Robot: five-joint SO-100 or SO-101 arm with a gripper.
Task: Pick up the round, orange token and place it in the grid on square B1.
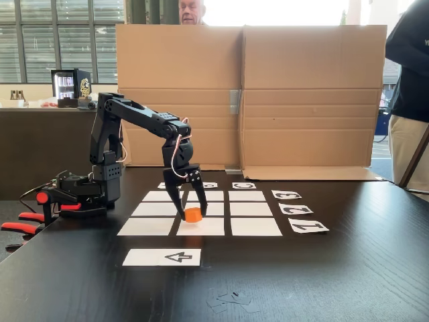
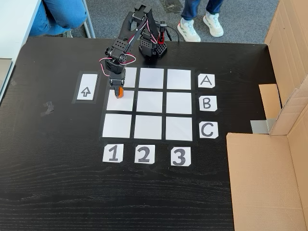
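The orange token (image 1: 193, 215) (image 2: 118, 93) sits between the fingers of my black gripper (image 1: 193, 216) (image 2: 118, 94), which is shut on it. The arm reaches down from its base (image 1: 104, 184) over the grid (image 1: 251, 209) (image 2: 149, 127) of white squares. The token hangs just over square B1 (image 1: 209, 228) (image 2: 124, 104), at that square's edge nearest the A row. Whether it touches the paper I cannot tell. Labels A, B, C and 1, 2, 3 border the grid.
A white strip with a black arrow (image 1: 162, 257) (image 2: 86, 91) lies beside the grid. A cardboard wall (image 1: 248, 100) (image 2: 269, 178) stands along one table edge. Red-handled clamps (image 1: 27, 225) hold the arm's base. People stand behind the cardboard and at the table's edges.
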